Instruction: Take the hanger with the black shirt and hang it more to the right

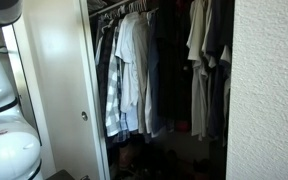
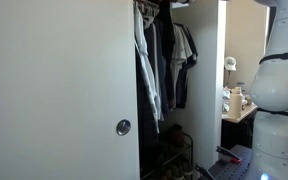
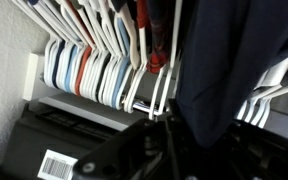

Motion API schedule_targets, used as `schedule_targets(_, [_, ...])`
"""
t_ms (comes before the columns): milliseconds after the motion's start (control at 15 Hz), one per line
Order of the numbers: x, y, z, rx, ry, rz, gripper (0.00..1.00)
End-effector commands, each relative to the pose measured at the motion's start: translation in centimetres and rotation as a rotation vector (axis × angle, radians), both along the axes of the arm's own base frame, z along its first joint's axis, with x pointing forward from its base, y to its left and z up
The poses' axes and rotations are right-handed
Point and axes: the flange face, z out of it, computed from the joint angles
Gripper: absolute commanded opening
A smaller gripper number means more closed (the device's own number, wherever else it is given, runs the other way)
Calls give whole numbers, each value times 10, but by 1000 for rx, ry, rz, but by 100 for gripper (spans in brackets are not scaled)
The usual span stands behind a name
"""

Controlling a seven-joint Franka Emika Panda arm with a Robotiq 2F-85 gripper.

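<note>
In both exterior views the white sliding door point(image 2: 54, 90) is standing nearest and covering one side of the closet, with its round pull point(image 2: 123, 127) sitting near the free edge. A textured white wall point(image 1: 269, 90) is bounding the opening on the opposite side.

Behind the door line, a plaid shirt point(image 1: 111, 95) and white shirts point(image 1: 134, 60) are hanging packed together. Beige shirts point(image 1: 197, 50) are hanging further along the rod, with dark garments between the two groups — too dim to separate.

In the wrist view, a dense row of white, red and blue hangers point(image 3: 84, 75) is crowding the rod. A black case point(image 3: 34, 140) with a barcode label point(image 3: 54, 165) is showing at the lower edge. The black shirt point(image 3: 224, 60) is hanging right at the gripper point(image 3: 167, 122). The gripper is standing closed to a narrow pinch — clamping the cloth of that shirt.
</note>
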Motion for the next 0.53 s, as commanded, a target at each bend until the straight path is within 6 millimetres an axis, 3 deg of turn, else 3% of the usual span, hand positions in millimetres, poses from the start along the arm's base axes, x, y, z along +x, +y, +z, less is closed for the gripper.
schedule_targets(0, [-2,-5,1,8,-30,-12,3])
schedule_targets(467, [-18,-7,-18,10,17,-20,3])
